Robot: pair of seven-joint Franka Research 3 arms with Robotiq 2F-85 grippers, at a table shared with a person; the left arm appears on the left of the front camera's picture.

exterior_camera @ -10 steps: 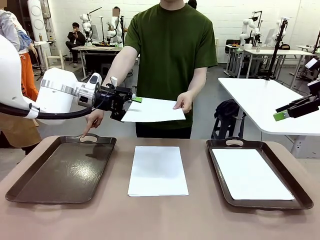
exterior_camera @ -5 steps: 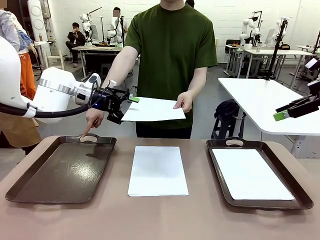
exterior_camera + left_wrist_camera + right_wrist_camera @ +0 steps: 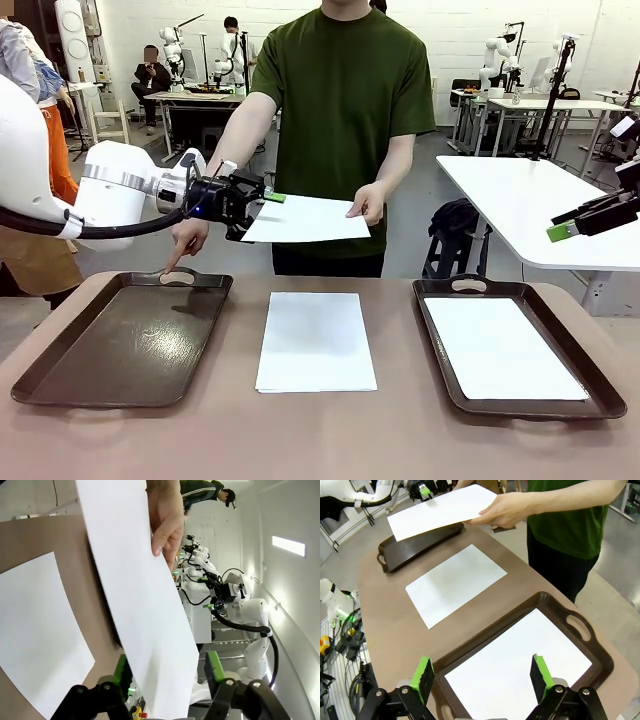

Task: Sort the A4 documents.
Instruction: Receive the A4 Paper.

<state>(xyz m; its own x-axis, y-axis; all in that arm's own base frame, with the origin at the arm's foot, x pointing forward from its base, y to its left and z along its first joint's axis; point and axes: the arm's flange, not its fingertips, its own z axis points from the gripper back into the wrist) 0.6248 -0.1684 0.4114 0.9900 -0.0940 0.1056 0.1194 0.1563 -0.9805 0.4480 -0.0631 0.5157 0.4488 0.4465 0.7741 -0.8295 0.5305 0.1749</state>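
From the front we see a person across the table (image 3: 320, 440) holding out a held sheet (image 3: 305, 220) by its right edge with one hand (image 3: 368, 203). Their other hand (image 3: 185, 240) points a finger down at the handle of the left tray (image 3: 120, 345), which is bare. The left gripper (image 3: 262, 208) is at the sheet's left edge, one green pad above the paper. A middle stack (image 3: 315, 340) lies flat on the table between the trays, and the right tray (image 3: 440, 340) has a tray sheet (image 3: 500, 348) lying in it. The right gripper (image 3: 562, 230) hangs off to the right, well away from everything.

Left wrist cam: the held sheet runs between the two fingers (image 3: 215, 666). They're apart, one on each side of the paper, not squeezing it.

Right wrist cam: we're looking down on the right tray and its tray sheet. The fingers (image 3: 424, 674) are spread wide with nothing between them.
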